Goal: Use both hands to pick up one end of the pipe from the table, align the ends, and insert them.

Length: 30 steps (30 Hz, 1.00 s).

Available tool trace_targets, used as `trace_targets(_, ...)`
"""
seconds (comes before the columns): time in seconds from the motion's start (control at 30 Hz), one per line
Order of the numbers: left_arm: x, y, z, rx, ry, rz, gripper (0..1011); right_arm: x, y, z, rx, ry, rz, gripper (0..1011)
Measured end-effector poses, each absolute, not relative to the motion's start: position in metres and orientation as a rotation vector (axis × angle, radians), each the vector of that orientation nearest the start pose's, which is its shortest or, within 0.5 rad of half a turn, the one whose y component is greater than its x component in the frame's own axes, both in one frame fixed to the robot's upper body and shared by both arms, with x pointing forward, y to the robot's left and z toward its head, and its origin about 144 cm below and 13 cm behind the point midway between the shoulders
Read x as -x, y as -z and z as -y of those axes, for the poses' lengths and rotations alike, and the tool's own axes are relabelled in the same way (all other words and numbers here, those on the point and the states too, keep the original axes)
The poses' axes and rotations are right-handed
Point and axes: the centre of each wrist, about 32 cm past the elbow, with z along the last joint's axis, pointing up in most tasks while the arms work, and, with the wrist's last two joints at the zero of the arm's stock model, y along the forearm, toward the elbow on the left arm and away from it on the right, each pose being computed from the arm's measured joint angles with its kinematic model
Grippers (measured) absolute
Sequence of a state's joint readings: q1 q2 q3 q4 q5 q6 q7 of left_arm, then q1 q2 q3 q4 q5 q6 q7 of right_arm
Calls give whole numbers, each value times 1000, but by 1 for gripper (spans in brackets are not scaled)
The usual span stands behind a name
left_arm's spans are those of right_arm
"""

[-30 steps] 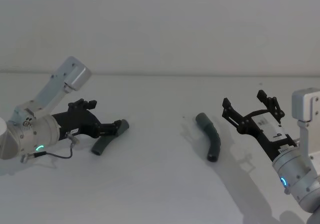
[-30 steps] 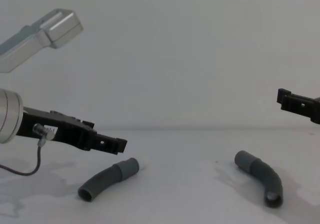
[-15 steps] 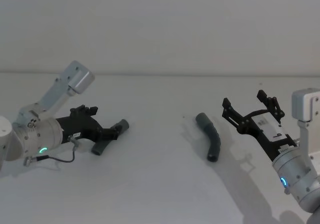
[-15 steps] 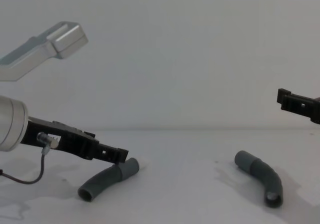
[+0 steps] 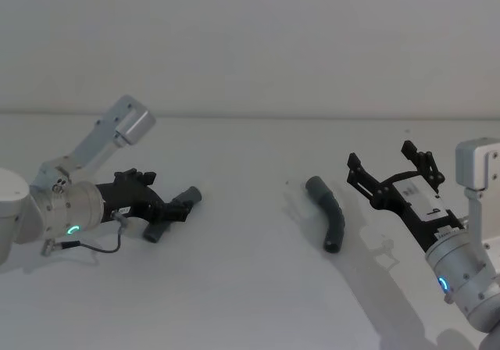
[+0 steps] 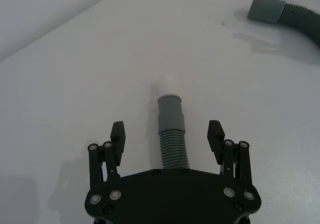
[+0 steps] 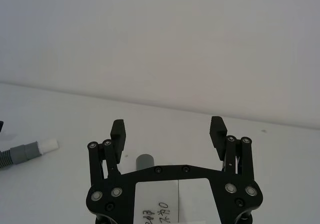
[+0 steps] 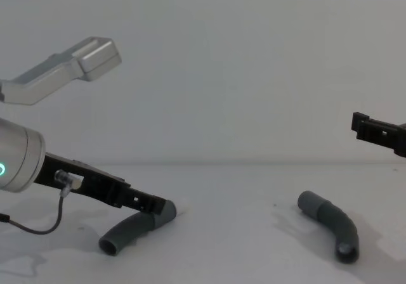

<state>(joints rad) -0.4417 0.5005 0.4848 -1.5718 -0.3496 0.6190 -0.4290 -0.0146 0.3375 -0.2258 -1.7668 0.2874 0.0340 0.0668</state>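
Note:
Two curved dark grey pipe pieces lie on the white table (image 5: 250, 295). The left pipe piece (image 6: 170, 129) has a grey collar with a white tip (image 6: 169, 84). My left gripper (image 6: 167, 134) is open and low over it, one finger on each side of the ribbed part. In the head view that gripper (image 5: 173, 208) covers the piece's middle; from the chest, the gripper (image 8: 155, 205) rests over the piece (image 8: 124, 234). The right pipe piece (image 5: 331, 217), with a plain grey end (image 7: 144, 160), lies in front of my open right gripper (image 5: 380, 156), which hangs above the table.
A pale wall (image 5: 250, 45) closes the table's far side. Bare table lies between the two pieces. A thin black cable (image 5: 98, 244) loops under my left wrist.
My left gripper has come down and in over the left piece, so its fingers now straddle it. The right arm and both pieces have not moved.

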Motion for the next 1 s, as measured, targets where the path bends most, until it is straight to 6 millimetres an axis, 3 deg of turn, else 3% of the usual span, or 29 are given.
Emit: trace_targets(1.0, -562, -1256, -229, -568, -778, -183, 1001, -443, -1189, 237, -26, 1230, 75, 1001)
